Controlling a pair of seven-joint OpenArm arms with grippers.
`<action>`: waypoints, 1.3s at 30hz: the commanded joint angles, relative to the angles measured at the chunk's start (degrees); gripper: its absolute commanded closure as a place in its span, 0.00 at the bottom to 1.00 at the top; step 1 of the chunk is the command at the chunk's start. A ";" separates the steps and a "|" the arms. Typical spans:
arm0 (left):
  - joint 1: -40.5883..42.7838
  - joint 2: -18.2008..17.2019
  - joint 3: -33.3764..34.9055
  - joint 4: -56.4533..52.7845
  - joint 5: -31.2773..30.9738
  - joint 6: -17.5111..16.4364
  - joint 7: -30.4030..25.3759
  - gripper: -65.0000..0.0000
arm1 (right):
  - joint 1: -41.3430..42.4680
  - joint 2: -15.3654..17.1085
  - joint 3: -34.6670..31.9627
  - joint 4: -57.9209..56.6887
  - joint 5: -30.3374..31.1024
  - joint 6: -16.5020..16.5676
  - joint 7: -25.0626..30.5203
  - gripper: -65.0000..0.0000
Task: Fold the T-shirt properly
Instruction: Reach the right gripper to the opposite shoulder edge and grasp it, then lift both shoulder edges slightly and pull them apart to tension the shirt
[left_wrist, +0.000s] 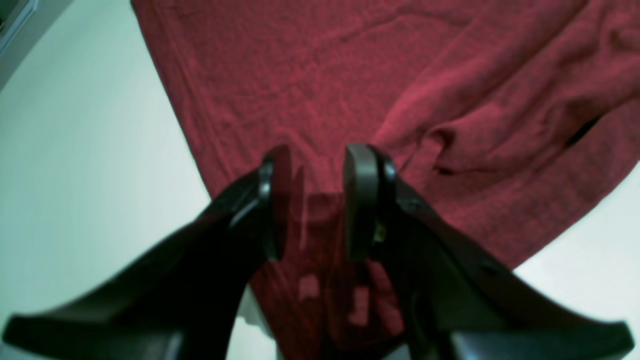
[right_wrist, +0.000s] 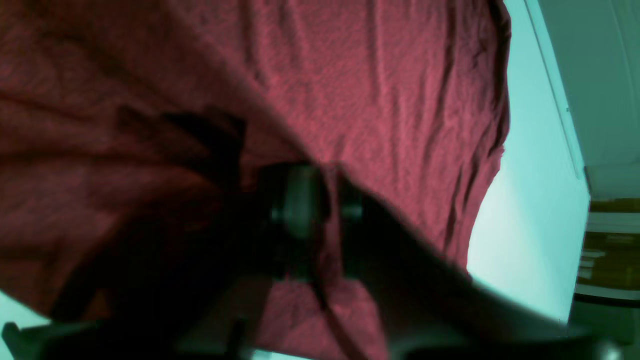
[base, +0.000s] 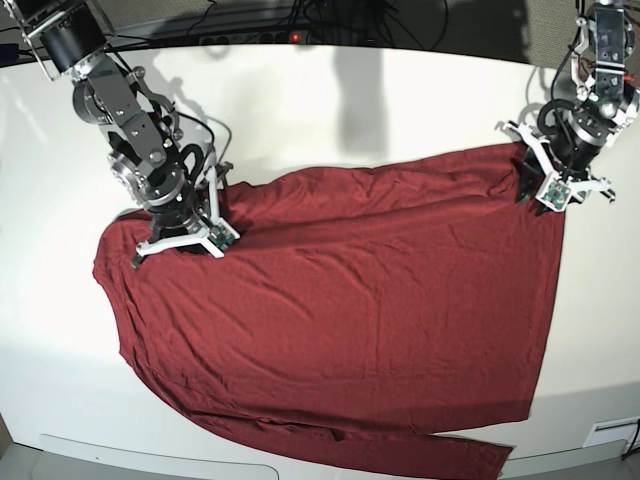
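Observation:
The T-shirt (base: 350, 300), dark red and wrinkly, lies spread over the white table (base: 400, 100). In the base view my left gripper (base: 541, 193) stands at the shirt's far right corner. Its wrist view shows the left gripper (left_wrist: 317, 200) open, with the T-shirt (left_wrist: 300, 75) lying beneath the gap and a bunched fold just to the right. My right gripper (base: 182, 238) is at the shirt's far left edge. In the blurred right wrist view the right gripper (right_wrist: 327, 210) has its fingers a little apart, with a ridge of the T-shirt (right_wrist: 375, 75) between them.
Cables (base: 300, 35) run along the back of the table. The table's front edge (base: 150, 455) lies close to the shirt's near hem, where a sleeve (base: 430, 455) reaches toward it. The table's front edge (right_wrist: 560, 100) runs along the right of the right wrist view.

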 joint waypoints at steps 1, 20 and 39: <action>-0.48 -0.96 -0.39 1.18 -0.61 0.26 -1.05 0.72 | 1.09 0.76 0.50 0.83 -0.28 -0.94 0.70 0.72; 11.63 -6.58 -0.96 19.23 -1.79 -5.66 10.05 0.72 | -0.63 3.91 0.48 10.93 4.44 -2.12 -3.43 0.68; 9.99 -6.49 12.28 2.78 25.27 8.83 1.07 0.72 | -7.37 5.73 0.48 12.04 4.20 -1.84 -6.58 0.68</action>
